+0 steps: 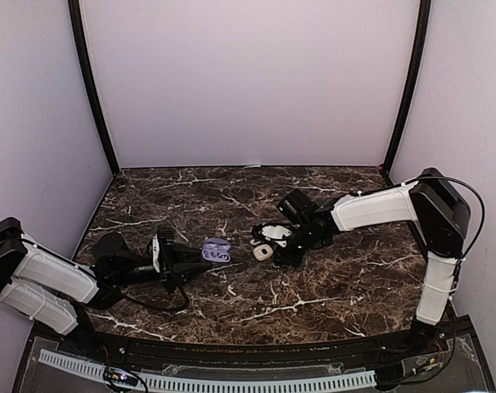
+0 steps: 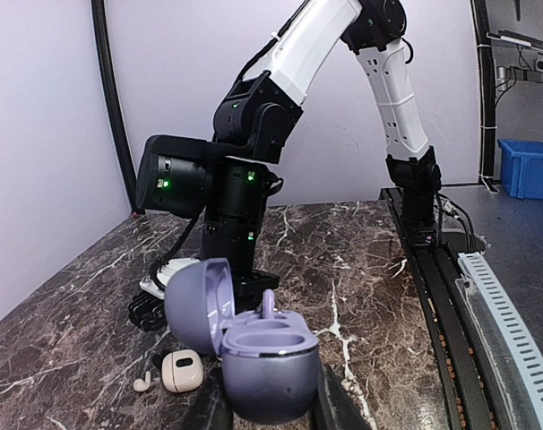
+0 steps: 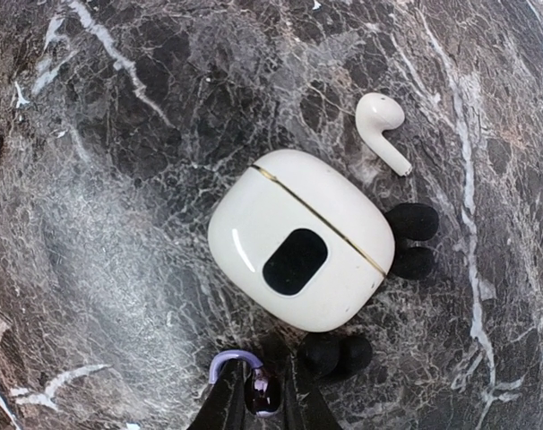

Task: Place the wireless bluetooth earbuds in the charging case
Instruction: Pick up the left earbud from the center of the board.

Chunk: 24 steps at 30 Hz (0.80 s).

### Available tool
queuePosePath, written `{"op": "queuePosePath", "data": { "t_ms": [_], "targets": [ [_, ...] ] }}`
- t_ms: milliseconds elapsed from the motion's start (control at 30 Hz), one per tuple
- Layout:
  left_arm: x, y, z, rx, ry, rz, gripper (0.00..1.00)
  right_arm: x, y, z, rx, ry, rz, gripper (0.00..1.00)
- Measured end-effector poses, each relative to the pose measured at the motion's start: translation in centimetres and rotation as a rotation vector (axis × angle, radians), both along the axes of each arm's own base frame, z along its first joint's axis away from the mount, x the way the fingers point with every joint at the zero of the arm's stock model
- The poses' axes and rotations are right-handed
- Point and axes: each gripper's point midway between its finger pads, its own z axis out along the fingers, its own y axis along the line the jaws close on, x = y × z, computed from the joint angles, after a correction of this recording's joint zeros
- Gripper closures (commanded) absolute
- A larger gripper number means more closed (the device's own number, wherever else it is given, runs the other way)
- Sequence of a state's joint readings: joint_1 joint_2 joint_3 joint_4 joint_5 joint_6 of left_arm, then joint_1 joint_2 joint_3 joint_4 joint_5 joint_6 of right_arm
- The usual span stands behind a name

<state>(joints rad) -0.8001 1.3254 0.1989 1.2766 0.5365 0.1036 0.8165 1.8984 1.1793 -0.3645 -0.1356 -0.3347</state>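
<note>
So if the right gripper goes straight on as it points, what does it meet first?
Probably the marble table top, just below the right gripper, which is about to grip a purple earbud. Depth is unclear.

above the table [image 1: 338, 286], the open case [image 1: 216, 250] sits left of centre, between the fingers of the left gripper [image 1: 200, 255], which reaches in from the left. a seated earbud [image 2: 268, 305] stands in the case's base. the closed case [image 1: 263, 252] lies just right of the open case, apart from it, under the right arm's reach. in the right wrist view, an earbud not yet held sits between the fingers of the right gripper [image 3: 257, 399], just below the closed case. a loose earbud [image 3: 383, 125] lies near that case's upper right, not touching. two small buds [image 3: 413, 222] lie right beside its right edge, one below the other. a third bud [image 3: 336, 352] lies just under its lower edge, right of the earbud between the fingers.
</note>
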Motion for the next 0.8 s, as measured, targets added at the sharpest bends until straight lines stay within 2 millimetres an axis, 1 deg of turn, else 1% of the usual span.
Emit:
{"op": "queuePosePath", "data": {
  "t_ms": [233, 467, 600, 700, 800],
  "targets": [
    [0.0, 0.0, 0.0, 0.0, 0.0, 0.0, 0.99, -0.2, -0.4, -0.4, -0.012, 0.007, -0.006, 0.85],
    [0.0, 0.0, 0.0, 0.0, 0.0, 0.0, 0.99, -0.3, -0.5, -0.5, -0.012, 0.01, -0.016, 0.9],
    [0.0, 0.0, 0.0, 0.0, 0.0, 0.0, 0.99, -0.8, -1.0, -0.5, -0.003, 0.01, -0.022, 0.92],
    [0.0, 0.0, 0.0, 0.0, 0.001, 0.0, 0.99, -1.4, -1.4, -0.2, 0.009, 0.01, -0.023, 0.93],
    [0.0, 0.0, 0.0, -0.001, 0.004, -0.001, 0.99, -1.7, -1.2, 1.0, 0.058, -0.003, -0.019, 0.93]
  ]
}}
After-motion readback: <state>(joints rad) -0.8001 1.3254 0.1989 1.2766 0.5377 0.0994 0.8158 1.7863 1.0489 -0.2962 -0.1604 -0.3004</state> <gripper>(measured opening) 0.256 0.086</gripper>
